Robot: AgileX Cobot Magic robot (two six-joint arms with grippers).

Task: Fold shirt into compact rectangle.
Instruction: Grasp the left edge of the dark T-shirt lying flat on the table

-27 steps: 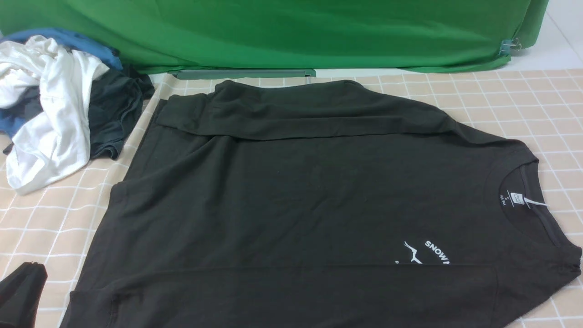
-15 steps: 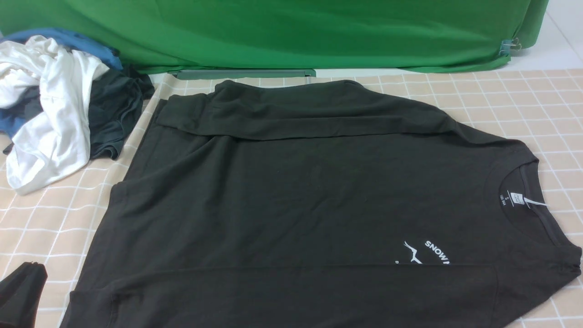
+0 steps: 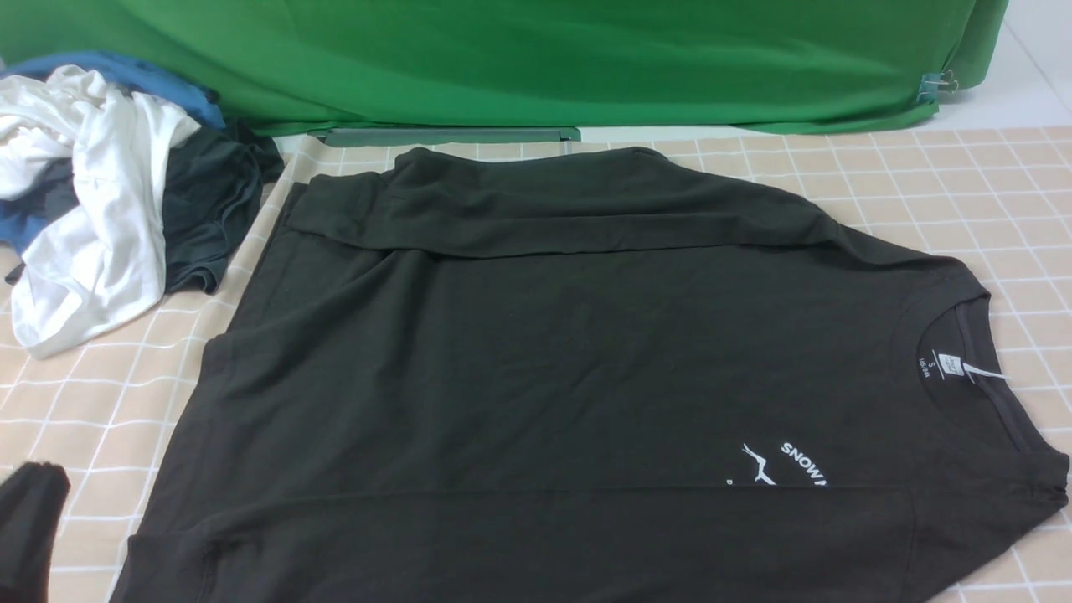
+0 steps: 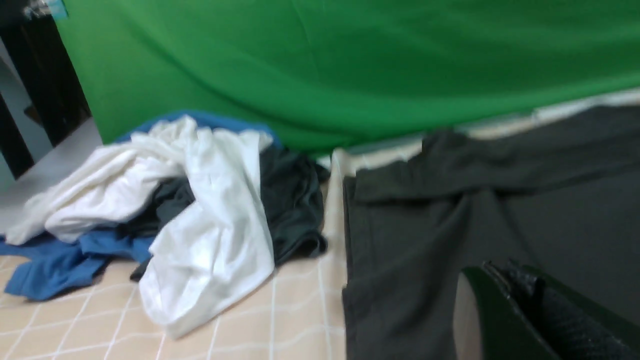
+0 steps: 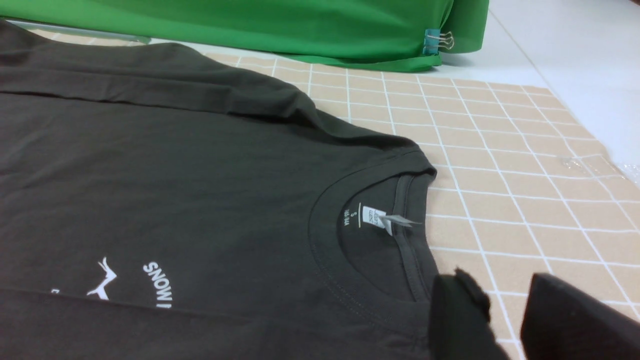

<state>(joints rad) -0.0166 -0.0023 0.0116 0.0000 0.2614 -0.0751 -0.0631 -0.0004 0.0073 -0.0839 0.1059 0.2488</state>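
Note:
The black shirt (image 3: pixel 578 360) lies flat on the checked table with its collar to the right and its hem to the left. Its white neck label (image 5: pixel 372 216) and "SNOW" print (image 3: pixel 802 463) face up. Both sleeves lie folded in along the far and near edges. My left gripper (image 3: pixel 29 519) hangs at the near left corner beside the hem, and its fingertips (image 4: pixel 505 267) are pressed together on nothing. My right gripper (image 5: pixel 505 300) is out of the front view. It stands open just off the collar's near side, with bare table between its fingers.
A heap of white (image 3: pixel 92 209), blue (image 3: pixel 142 75) and dark grey-teal (image 3: pixel 209 209) garments sits at the far left. A green backdrop (image 3: pixel 544 59) hangs along the back, held by a clip (image 5: pixel 436 40). The checked cloth (image 3: pixel 963 176) shows to the right of the shirt.
My left gripper has risen a little higher in the front view. The shirt and the clothes heap have not moved.

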